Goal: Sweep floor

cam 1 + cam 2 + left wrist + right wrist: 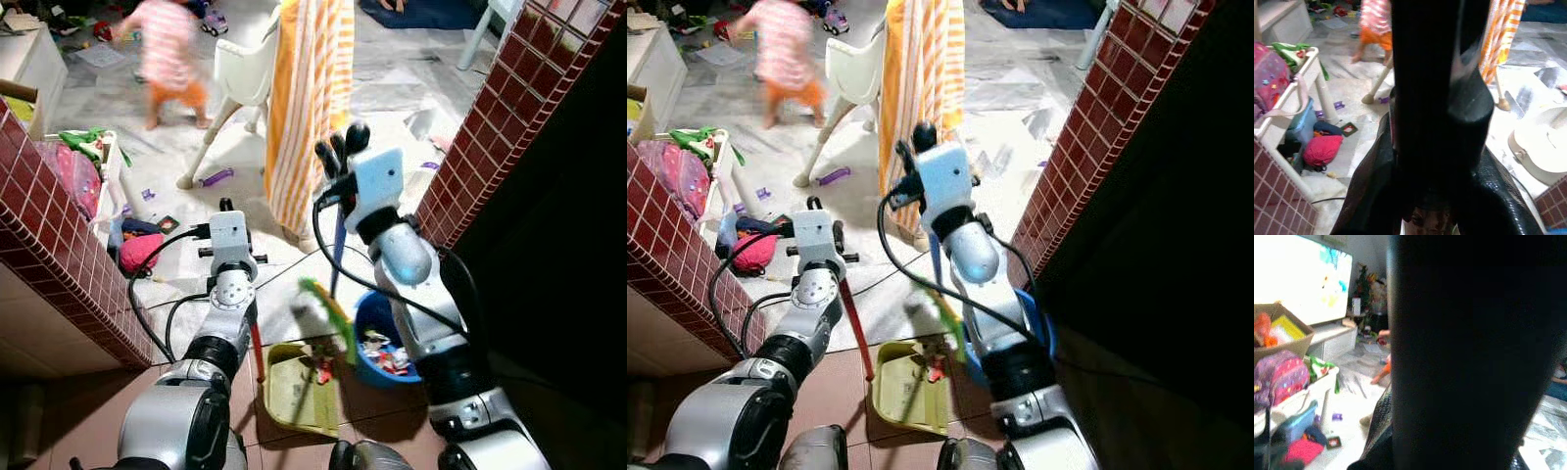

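Observation:
A yellow-green dustpan (pixel 292 394) lies on the brown tiles just in front of me, with a bit of red rubbish (pixel 323 371) at its edge. Its red handle (pixel 257 351) rises under my left arm, and my left gripper (pixel 227 205) looks shut on it. My right gripper (pixel 343 145) points up and away, shut on a blue broom handle (pixel 337 250). The broom's green brush head (pixel 331 311) hangs blurred above the dustpan. A blue bin (pixel 370 315) holding scraps stands right of the pan, under my right arm.
Red-tiled walls (pixel 59 245) (pixel 490 127) flank a doorway. Beyond it are an orange-striped towel (pixel 309 98), a white chair (pixel 240 78), a person (pixel 171 59) walking, a pink bag (pixel 139 250), a white toy-laden table (pixel 106 176) and scattered toys. A black cable (pixel 279 262) crosses the pale floor.

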`<state>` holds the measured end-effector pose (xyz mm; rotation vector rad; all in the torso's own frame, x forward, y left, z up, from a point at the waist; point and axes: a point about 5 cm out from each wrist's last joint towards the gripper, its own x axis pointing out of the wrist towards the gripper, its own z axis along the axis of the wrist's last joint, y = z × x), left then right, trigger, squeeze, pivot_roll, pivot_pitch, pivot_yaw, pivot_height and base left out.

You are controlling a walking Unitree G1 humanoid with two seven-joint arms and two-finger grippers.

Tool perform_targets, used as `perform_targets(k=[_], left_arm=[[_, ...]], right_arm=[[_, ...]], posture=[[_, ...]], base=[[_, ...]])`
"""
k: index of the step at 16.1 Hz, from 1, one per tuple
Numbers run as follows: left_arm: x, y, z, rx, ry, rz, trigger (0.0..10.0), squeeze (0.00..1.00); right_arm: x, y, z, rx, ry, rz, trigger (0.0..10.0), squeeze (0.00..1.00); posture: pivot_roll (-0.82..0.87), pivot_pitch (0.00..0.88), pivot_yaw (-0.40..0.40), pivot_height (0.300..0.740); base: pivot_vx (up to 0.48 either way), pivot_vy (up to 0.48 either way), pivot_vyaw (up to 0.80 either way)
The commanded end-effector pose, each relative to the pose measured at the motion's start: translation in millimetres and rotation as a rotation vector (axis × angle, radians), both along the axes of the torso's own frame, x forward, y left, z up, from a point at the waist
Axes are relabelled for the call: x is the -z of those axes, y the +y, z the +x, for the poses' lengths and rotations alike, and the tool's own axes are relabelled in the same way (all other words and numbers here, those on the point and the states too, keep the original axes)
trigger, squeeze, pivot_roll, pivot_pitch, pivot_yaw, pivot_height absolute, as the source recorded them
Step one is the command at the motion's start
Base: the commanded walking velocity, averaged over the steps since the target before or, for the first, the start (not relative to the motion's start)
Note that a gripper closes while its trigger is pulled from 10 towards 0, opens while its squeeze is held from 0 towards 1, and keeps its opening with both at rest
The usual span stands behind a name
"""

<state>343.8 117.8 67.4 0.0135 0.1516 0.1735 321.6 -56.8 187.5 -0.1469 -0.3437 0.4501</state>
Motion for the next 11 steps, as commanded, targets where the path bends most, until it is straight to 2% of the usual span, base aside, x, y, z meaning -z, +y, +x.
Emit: perform_targets(k=[1,5,8,11], left_arm=[[14,5.7,-6.7,-0.005,0.073,0.07,10.0,0.0],[15,6.8,-7.4,-0.017,0.086,0.078,10.0,0.0],[16,8.2,-7.3,-0.033,0.093,0.077,10.0,0.0],[15,8.4,-6.7,-0.035,0.092,0.08,10.0,0.0]], right_arm=[[1,-4.6,0.8,0.016,-0.019,-0.06,10.0,0.0],[24,-1.6,-1.4,0.009,0.115,-0.049,10.0,0.0],[44,10.6,-8.2,-0.067,0.256,-0.044,10.0,0.0],[46,15.6,-10.4,-0.091,0.311,0.0,10.0,0.0]], posture=[[-0.09,0.035,-0.069,0.74],[-0.09,0.033,-0.068,0.74],[-0.09,0.028,-0.066,0.74],[-0.09,0.023,-0.067,0.74]], base=[[0.0,0.0,0.0],[0.0,0.0,0.0],[0.0,0.0,0.0],[0.0,0.0,0.0]])
